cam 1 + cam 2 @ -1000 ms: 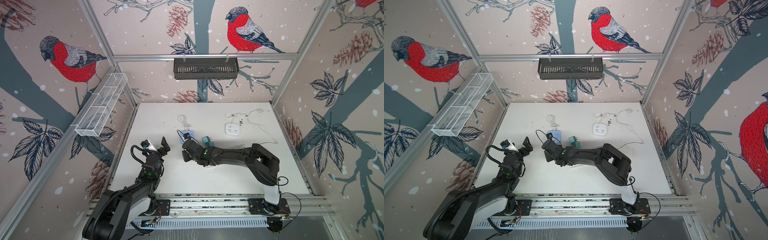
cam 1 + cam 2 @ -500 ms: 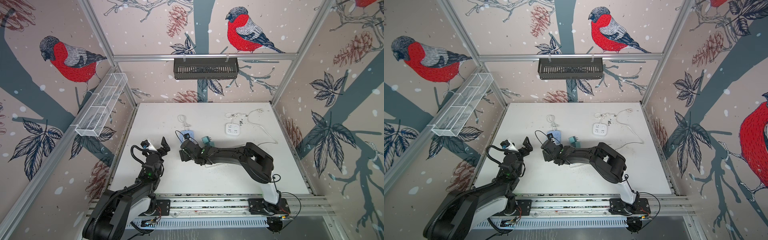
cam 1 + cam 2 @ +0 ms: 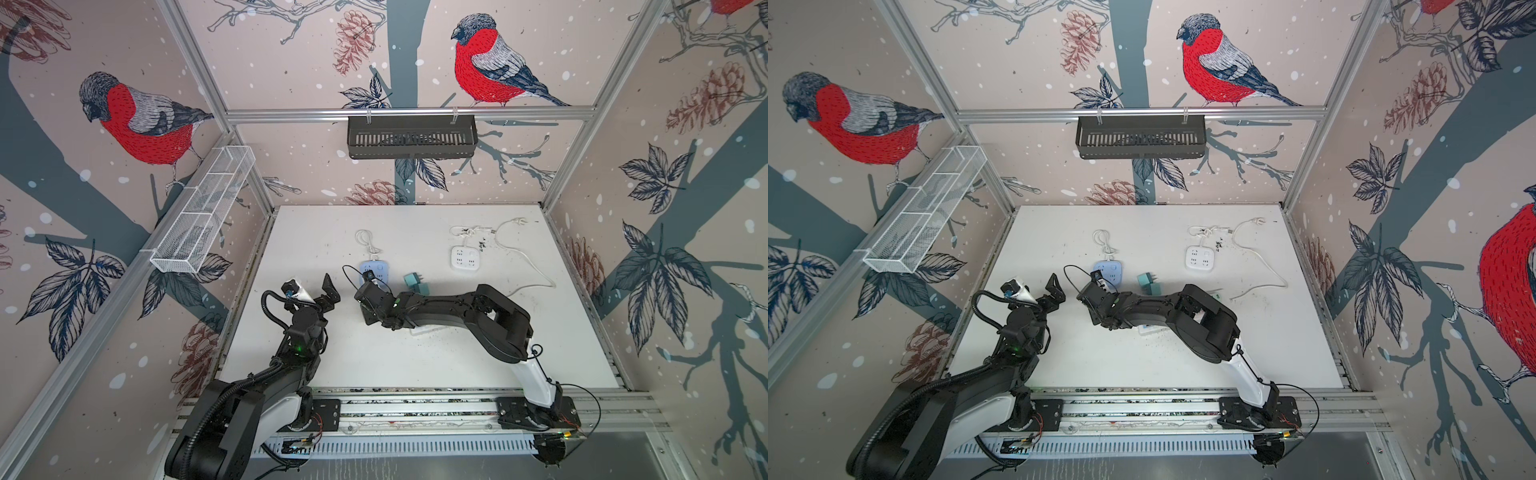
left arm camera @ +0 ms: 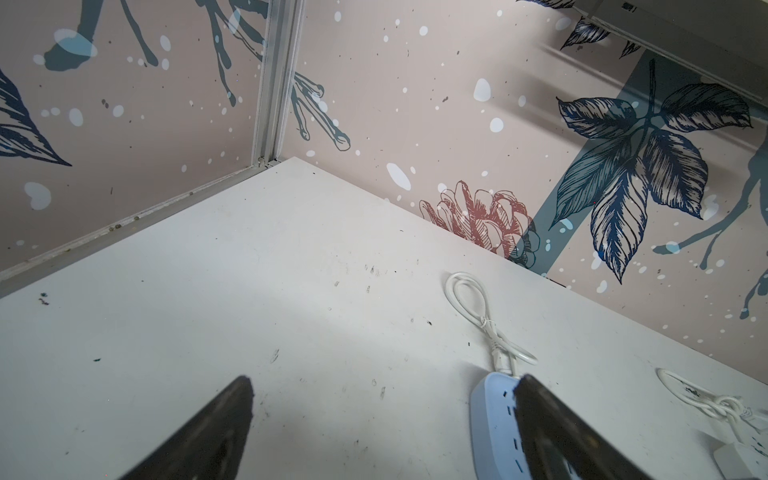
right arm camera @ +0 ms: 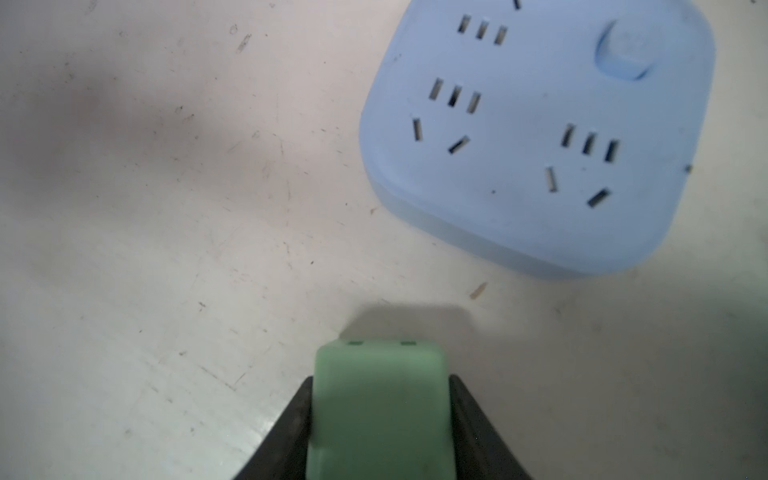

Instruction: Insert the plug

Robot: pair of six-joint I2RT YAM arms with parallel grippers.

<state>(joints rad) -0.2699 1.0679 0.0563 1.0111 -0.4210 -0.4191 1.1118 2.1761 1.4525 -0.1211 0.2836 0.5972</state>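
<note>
The right gripper (image 5: pixel 380 380) pinches the small green plastic plug (image 5: pixel 380 403) near the blue square socket box (image 5: pixel 540 216). If tilted, it could miss the holes (image 5: pixel 454 96). The left gripper (image 4: pixel 384 380) gapes wide, empty.

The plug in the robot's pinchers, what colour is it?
Pale green. The plug shows best in the right wrist view.

my right gripper (image 5: pixel 380 384) is black, and the plug (image 5: pixel 379 419) in it is pale mint green. socket block (image 5: pixel 540 137) is light blue with dark slots. counter (image 5: pixel 166 208) is white with grey scuffs. second socket block (image 3: pixel 464 257) is white. walls (image 3: pixel 291 83) are pinkish beige with red-breasted birds (image 3: pixel 490 70), navy leaves and white dots. back basket (image 3: pixel 411 137) is black.
</note>
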